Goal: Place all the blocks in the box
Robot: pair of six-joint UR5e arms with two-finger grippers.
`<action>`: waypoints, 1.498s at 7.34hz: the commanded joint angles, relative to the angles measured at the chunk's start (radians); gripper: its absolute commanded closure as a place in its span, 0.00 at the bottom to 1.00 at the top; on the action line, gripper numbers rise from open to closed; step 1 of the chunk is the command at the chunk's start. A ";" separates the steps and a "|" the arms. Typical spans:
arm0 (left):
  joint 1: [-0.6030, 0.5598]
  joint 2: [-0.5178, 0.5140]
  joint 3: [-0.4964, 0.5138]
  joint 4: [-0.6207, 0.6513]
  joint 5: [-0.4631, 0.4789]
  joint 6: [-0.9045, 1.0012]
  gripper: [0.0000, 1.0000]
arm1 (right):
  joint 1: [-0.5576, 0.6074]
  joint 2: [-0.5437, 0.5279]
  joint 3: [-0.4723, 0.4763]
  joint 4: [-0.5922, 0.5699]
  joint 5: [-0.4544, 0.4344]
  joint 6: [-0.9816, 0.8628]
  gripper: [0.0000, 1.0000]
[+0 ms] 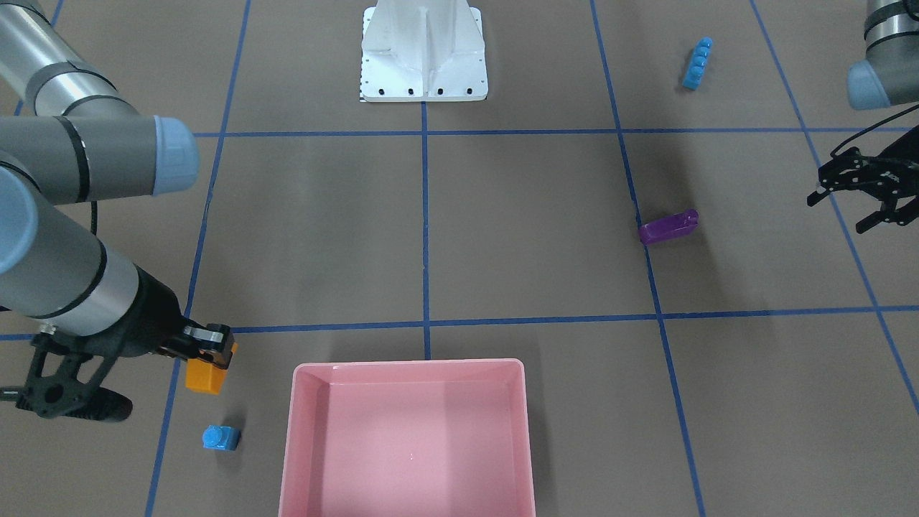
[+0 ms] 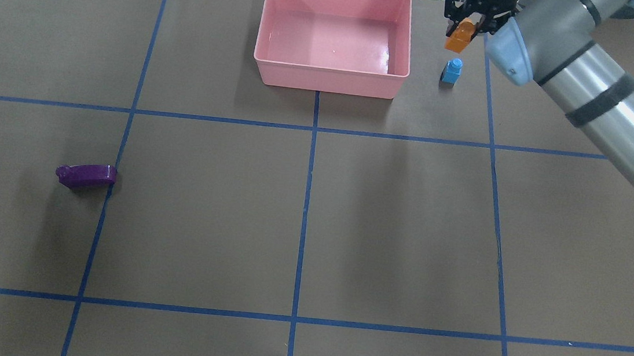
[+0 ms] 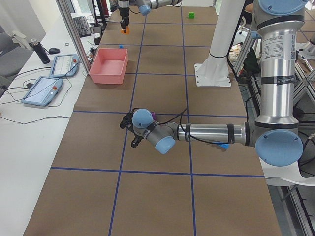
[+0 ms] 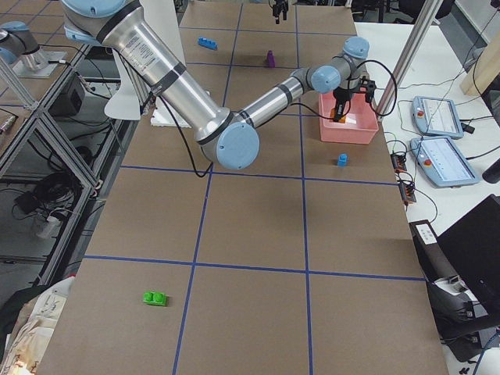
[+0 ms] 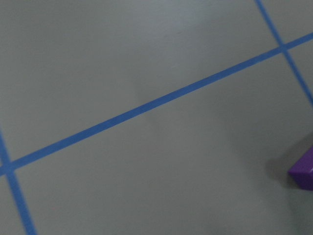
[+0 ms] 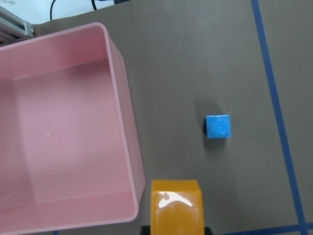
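My right gripper (image 1: pixel 212 357) is shut on the orange wedge (image 1: pixel 202 376) and holds it above the table, just outside the pink box (image 1: pixel 409 365). In the right wrist view the wedge (image 6: pixel 176 205) is beside the box's corner (image 6: pixel 128 147). The small blue cube (image 1: pixel 220 437) stands on the table near it. My left gripper (image 1: pixel 841 210) is open and empty, off to the side of the purple sloped piece (image 1: pixel 668 227). The long blue bar (image 1: pixel 698 63) lies near the robot's side. The green brick (image 4: pixel 155 298) lies far from the box. The box holds nothing.
The white robot base (image 1: pixel 423 54) stands at the table's middle edge. Blue tape lines divide the brown table (image 2: pixel 202 219) into squares. Tablets (image 4: pixel 433 117) and cables lie on a side table beyond the box.
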 commanded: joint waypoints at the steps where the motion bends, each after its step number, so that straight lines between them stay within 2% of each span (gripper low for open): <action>1: 0.023 0.019 -0.080 -0.039 -0.001 -0.036 0.00 | -0.031 0.151 -0.237 0.138 -0.053 0.094 1.00; 2: 0.051 0.022 -0.109 -0.038 -0.001 -0.046 0.00 | -0.065 0.196 -0.321 0.231 -0.082 0.188 1.00; 3: 0.142 0.010 -0.113 -0.038 0.002 -0.046 0.00 | -0.107 0.218 -0.345 0.257 -0.147 0.227 1.00; 4: 0.219 0.008 -0.151 -0.032 0.012 -0.050 0.00 | -0.138 0.230 -0.363 0.260 -0.166 0.227 1.00; 7: 0.307 0.002 -0.174 -0.032 0.025 -0.052 0.01 | -0.175 0.230 -0.383 0.283 -0.196 0.233 1.00; 8: 0.372 0.002 -0.194 -0.032 0.106 -0.038 0.01 | -0.185 0.230 -0.383 0.285 -0.199 0.232 0.50; 9: 0.418 0.001 -0.199 -0.032 0.199 -0.005 0.01 | -0.194 0.230 -0.382 0.292 -0.200 0.232 0.04; 11: 0.401 0.002 -0.194 -0.003 0.333 0.211 0.01 | -0.197 0.225 -0.371 0.320 -0.200 0.232 0.01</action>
